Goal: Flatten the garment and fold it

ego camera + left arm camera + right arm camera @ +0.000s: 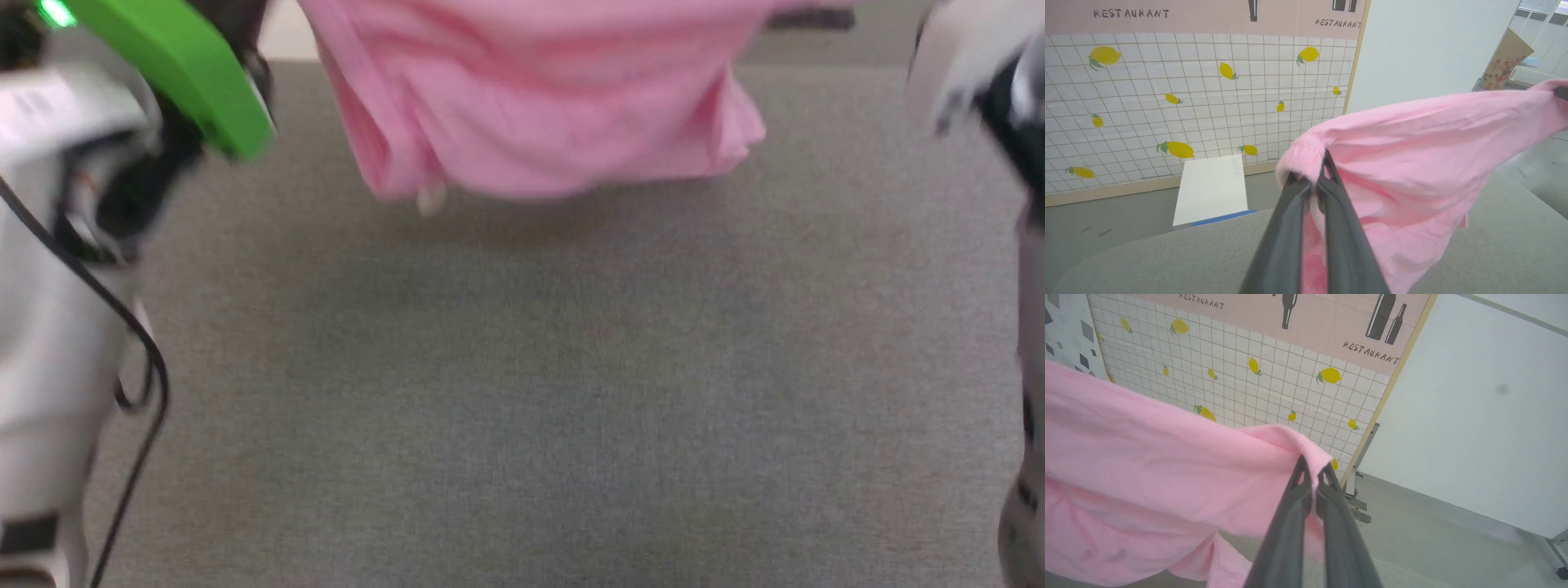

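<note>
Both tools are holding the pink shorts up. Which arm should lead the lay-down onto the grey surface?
Left, narrowly. The left tool is shut on the gathered waistband of the light-pink thin-fabric shorts, and that side hangs lowest over the grey cloth-covered table. The right tool pinches a thin edge.

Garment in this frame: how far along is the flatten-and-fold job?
Done: the pickup. The left gripper and right gripper are each shut on one end of the garment. In hand: it hangs stretched between them over the grey surface, wrinkled and unfolded. Left: laying it flat, smoothing it, and every fold.
</note>
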Robot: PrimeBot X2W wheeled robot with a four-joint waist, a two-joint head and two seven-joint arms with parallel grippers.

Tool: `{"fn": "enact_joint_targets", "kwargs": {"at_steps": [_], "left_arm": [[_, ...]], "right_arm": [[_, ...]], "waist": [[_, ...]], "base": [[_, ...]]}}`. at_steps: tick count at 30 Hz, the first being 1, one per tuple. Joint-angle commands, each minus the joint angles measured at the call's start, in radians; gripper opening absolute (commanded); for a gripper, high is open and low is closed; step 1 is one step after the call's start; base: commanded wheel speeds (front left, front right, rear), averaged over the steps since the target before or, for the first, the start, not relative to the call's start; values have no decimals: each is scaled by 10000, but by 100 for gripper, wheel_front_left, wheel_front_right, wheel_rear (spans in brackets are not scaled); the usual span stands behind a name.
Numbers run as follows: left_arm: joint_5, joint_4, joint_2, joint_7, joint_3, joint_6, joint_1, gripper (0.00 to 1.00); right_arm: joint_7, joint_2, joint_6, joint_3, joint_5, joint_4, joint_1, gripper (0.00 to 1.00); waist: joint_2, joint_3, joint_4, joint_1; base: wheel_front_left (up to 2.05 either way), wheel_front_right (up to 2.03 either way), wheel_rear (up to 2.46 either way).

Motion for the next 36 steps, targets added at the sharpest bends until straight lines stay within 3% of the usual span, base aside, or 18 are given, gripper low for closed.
{"fn": "enact_joint_targets", "kwargs": {"at_steps": [1,10,16,25,32,36], "left_arm": [[147,236,-51,-201,166,154,-580,0],[740,2236,-528,-2317,1131,544,-3310,0],[940,3239,-731,-3433,1105,205,-3473,0],[1125,3891,-542,-3209,-500,-544,-1106,0],[561,3199,-207,-2818,-1300,-630,1868,0],[221,2522,-37,-2593,-1493,-472,3548,0]], "right_arm": [[-266,48,-17,73,-126,341,-642,0],[-2966,573,-17,141,-1207,2562,-4081,0],[-4244,825,-17,30,-1552,3653,-4426,0],[-3922,641,-17,489,-404,3942,-1683,0],[-2701,335,-17,521,634,2390,1791,0],[-1779,131,-17,308,843,1111,3848,0]], "waist": [[0,1274,-72,0],[0,2827,-75,0],[0,2988,12,0],[0,2268,148,0],[0,1154,99,0],[0,569,106,0]], "base": [[0,0,0],[0,0,0],[0,0,0],[0,0,0],[0,0,0],[0,0,0]]}}
